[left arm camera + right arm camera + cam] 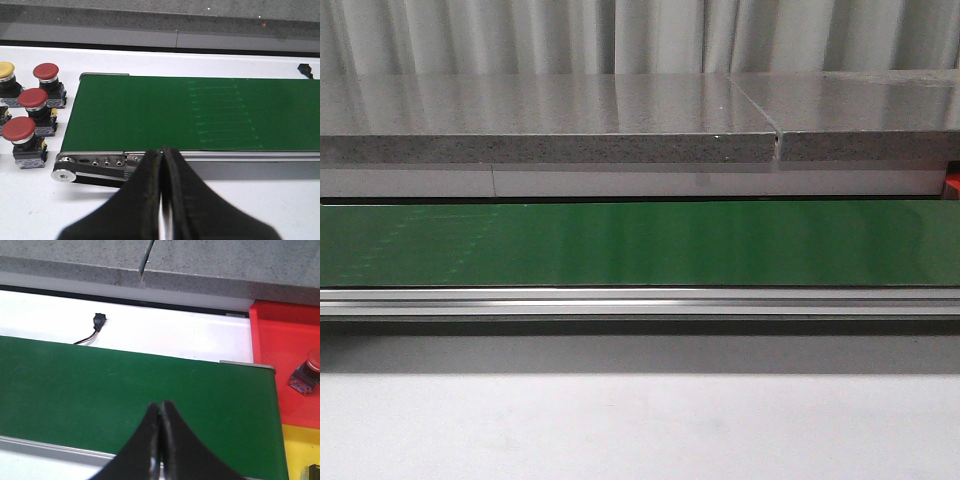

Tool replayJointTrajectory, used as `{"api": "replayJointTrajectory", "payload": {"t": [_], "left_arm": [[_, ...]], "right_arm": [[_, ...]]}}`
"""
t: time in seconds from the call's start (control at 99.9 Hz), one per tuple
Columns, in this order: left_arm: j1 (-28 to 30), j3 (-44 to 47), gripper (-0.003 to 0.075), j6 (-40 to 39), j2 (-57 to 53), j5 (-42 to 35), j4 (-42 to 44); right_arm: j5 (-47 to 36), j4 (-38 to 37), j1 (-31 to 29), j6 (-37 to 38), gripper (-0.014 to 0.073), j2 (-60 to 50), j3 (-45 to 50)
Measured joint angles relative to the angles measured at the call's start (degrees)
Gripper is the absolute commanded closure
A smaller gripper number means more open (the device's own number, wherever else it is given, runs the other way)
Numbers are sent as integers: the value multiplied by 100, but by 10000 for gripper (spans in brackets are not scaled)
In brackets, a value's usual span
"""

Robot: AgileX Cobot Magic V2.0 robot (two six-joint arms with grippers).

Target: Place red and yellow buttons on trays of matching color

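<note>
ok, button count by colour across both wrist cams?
Red: 4. Three beside the belt's end, one on the red tray.
Yellow: 1, at the frame edge.
Total: 5. A dark item on the yellow tray is cut off; can't tell what it is.

The light is even and bright, coming from above. The green belt (640, 243) shows soft glare. The white tabletop (640, 430) in the front view looks grainy, and the close end effector (162, 155) is blurred.
</note>
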Motion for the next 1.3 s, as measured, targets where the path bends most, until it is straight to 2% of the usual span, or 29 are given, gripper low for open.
{"api": "replayJointTrajectory", "payload": {"t": [0.701,0.751,0.821,0.881,0.891,1.011,1.071,1.131,1.301], "left_arm": [[0,0,730,0,0,0,-21],[0,0,697,0,0,24,-31],[0,0,605,0,0,47,-31],[0,0,472,0,0,93,-31],[0,0,472,0,0,103,-31],[0,0,192,0,0,151,-31],[0,0,102,0,0,151,-31],[0,0,73,0,0,151,-31],[0,0,80,0,0,151,-31]], "right_arm": [[0,0,0,-12,659,0,0],[0,0,0,-12,659,0,0],[0,0,0,-12,659,0,0],[7,0,0,-12,659,0,0],[7,0,0,-12,659,0,0],[7,0,0,-22,659,0,0],[7,0,0,-22,659,0,0],[7,0,0,-22,659,0,0],[7,0,0,-22,659,0,0]]}}
